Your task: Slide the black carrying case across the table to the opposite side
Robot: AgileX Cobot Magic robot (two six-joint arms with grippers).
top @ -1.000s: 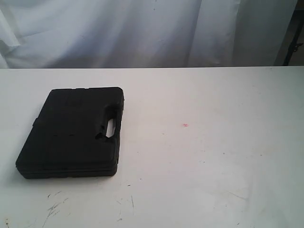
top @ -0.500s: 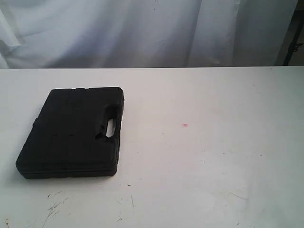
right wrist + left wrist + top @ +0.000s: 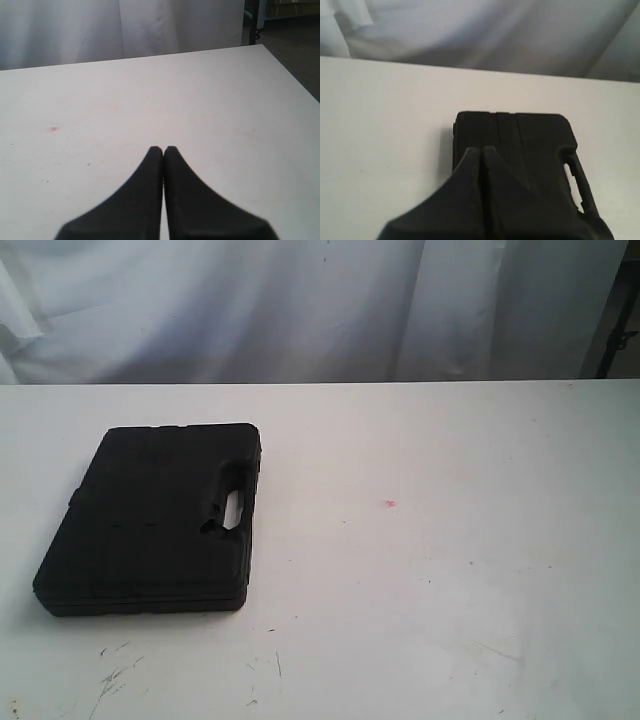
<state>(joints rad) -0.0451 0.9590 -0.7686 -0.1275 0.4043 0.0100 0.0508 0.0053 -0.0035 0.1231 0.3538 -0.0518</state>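
Case [image 3: 150, 520]: black, closed, lying flat on the left part of the bench [image 3: 450, 440] in the exterior view, well short of the far edge. Its handle [image 3: 232, 505], a slot cut-out, is on the side facing the bench middle.

Left tool [image 3: 481, 150]: fingers pressed together, nothing between them. In the left wrist view the tips show in front of the case; they are well above the bench and do not touch it.

Right tool [image 3: 163, 149]: fingers pressed together, holding nothing, over bare bench, well apart from the case.

Neither arm shows in the exterior view.

Bench marks: red speck [image 3: 390, 504] to the right of the case, apart from it; dark scratches [image 3: 115, 675] near the front edge, below the case.

White cloth [image 3: 300, 310] hangs behind the bench.
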